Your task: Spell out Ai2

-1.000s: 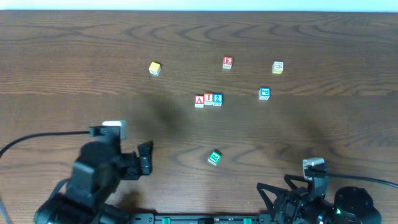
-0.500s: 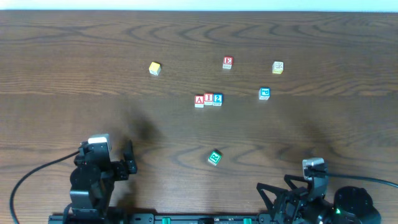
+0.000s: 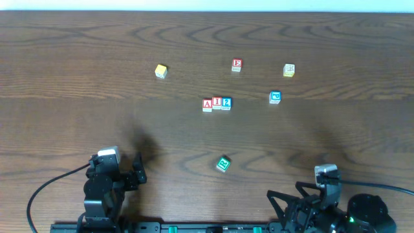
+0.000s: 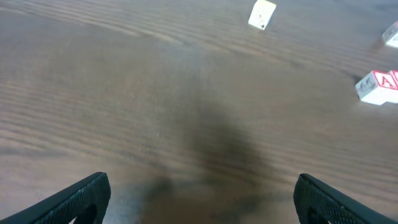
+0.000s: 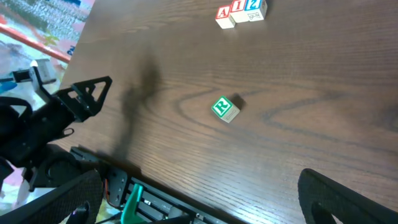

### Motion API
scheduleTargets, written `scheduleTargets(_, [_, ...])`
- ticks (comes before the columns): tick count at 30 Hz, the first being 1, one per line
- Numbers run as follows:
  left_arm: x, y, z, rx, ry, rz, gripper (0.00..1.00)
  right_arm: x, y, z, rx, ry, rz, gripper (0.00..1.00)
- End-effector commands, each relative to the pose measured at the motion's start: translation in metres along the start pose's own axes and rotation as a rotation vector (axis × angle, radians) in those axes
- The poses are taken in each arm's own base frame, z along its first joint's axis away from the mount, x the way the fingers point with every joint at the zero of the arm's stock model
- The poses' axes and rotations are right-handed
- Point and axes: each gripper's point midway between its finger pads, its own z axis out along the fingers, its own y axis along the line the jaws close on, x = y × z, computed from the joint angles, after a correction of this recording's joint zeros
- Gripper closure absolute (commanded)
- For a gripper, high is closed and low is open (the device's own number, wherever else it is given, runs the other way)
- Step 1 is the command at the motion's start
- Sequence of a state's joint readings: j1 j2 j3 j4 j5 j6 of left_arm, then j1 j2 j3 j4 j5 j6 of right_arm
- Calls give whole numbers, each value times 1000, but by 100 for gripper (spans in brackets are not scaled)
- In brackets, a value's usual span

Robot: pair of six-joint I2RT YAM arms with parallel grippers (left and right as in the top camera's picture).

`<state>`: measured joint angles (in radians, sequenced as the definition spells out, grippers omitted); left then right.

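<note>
- Crouching low at the near left edge of the bench (image 3: 71, 110), the left arm (image 3: 101, 192) is folded over its base with its wrist aimed toward the middle of the bench.
- Left arm, jaws: spread wide. Both dark tips sit at the bottom corners of the left wrist view with only bare wood between them, and nothing is held.
- Right arm (image 3: 325, 202): folded down at the near right edge, with its wrist camera looking leftward across the near half of the bench.
- Right arm, jaws: spread wide. The tips sit at the bottom corners of the right wrist view, and nothing is held.
- A block (image 3: 207, 105), I block (image 3: 217, 102) and 2 block (image 3: 226, 103): in one row at the middle of the bench, touching side by side and reading A, I, 2 from left to right. The row is well apart from both arms.
- R block (image 3: 223, 164): green, lying alone and turned at an angle, on the near side of the row and between the two arms.
- E block (image 3: 237, 65): red, beyond the row and slightly to the right of it.
- Yellow block (image 3: 160, 71): beyond the row to the left; its letter cannot be read.
- Pale yellow block (image 3: 288, 70): far right of the group; its marking cannot be read.
- Blue block (image 3: 275, 97): to the right of the row, apart from it; its marking cannot be read.
</note>
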<state>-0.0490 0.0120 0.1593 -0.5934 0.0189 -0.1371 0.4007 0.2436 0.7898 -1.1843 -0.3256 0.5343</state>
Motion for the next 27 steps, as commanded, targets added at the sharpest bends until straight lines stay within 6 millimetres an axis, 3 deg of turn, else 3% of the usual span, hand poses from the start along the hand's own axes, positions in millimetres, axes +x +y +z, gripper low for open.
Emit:
scheduleTargets(1, [0, 4, 1, -23, -10, -23, 5, 2, 3, -1, -16, 7, 0, 1])
scheduleTargets(27, [0, 5, 1, -29, -10, -23, 5, 3, 1, -1, -8, 13, 2, 1])
